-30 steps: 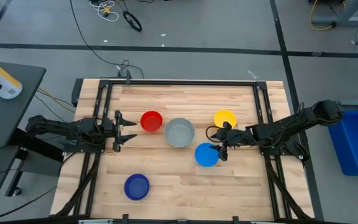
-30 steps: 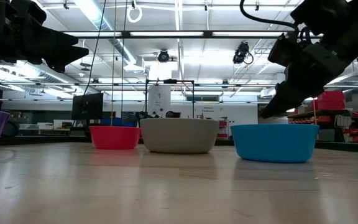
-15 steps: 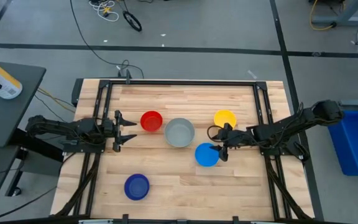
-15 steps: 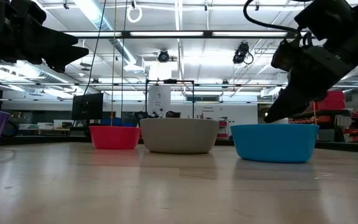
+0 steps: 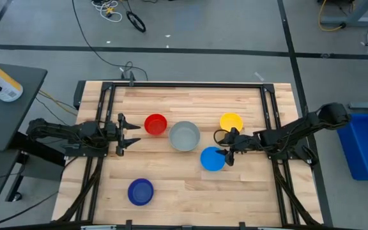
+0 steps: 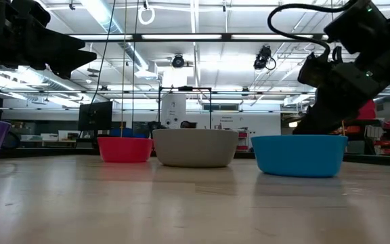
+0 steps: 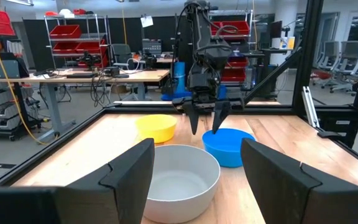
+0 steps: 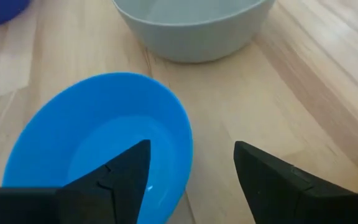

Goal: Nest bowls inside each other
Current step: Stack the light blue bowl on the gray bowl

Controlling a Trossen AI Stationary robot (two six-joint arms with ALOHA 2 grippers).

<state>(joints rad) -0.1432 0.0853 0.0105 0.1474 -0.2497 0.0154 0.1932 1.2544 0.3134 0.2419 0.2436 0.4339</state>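
Five bowls stand apart on their bases on the wooden table: red (image 5: 155, 124), grey (image 5: 184, 136), yellow (image 5: 231, 121), light blue (image 5: 213, 159) and dark blue (image 5: 140, 191) near the front. My right gripper (image 8: 190, 149) is open and slants down over the light blue bowl's right rim (image 8: 185, 146). One finger (image 8: 120, 177) is over the bowl's inside and the other (image 8: 272, 177) is outside it. I see no touch. My left gripper (image 5: 131, 134) waits open at the table's left, pointing level toward the red and grey bowls.
A black frame rail (image 5: 184, 85) runs around the tabletop. The yellow bowl (image 7: 156, 127) sits just behind my right gripper (image 7: 205, 127), and the grey bowl (image 7: 179, 180) lies to its left. Bare wood lies between the dark blue and light blue bowls.
My right gripper has sunk toward the light blue bowl; its fingertips now reach down to the bowl's rim. The bowls have not moved.
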